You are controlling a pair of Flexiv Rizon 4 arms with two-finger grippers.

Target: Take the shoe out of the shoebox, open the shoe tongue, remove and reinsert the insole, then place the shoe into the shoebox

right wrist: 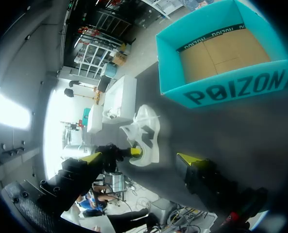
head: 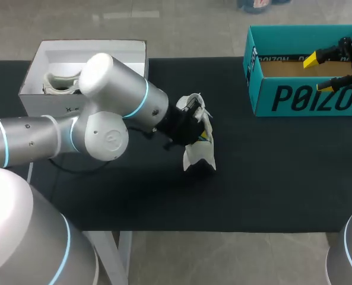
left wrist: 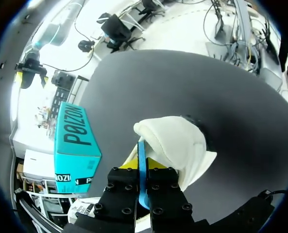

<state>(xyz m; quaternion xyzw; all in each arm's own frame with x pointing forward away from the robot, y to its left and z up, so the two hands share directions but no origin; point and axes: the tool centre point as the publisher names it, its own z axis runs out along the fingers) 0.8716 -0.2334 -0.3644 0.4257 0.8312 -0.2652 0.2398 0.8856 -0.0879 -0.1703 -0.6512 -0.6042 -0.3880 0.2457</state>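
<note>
Where the desk [head: 270,178] has its far-left corner, a white shoebox [head: 92,56] stands open with a second white shoe [head: 60,83] inside. From the left edge the left arm [head: 122,107] reaches to about the middle of the desk. Its end effector [left wrist: 144,167] is pushed into the opening of the white shoe [head: 199,151], with the fingers nearly together and clamped on the thin blue insole [left wrist: 141,150], which stands on edge between them. The shoe sits on the bare desk, well apart from both boxes. Its long axis runs roughly from the far edge toward the near edge, and which end is the toe cannot be told. Loose laces show at the end toward the far edge. At the far-right corner stands the teal shoebox [head: 294,98], open, with its brown cardboard floor showing and nothing in it. The right end effector [head: 317,73] hangs over this box with its yellow-tipped fingers wide apart, holding nothing.
</note>
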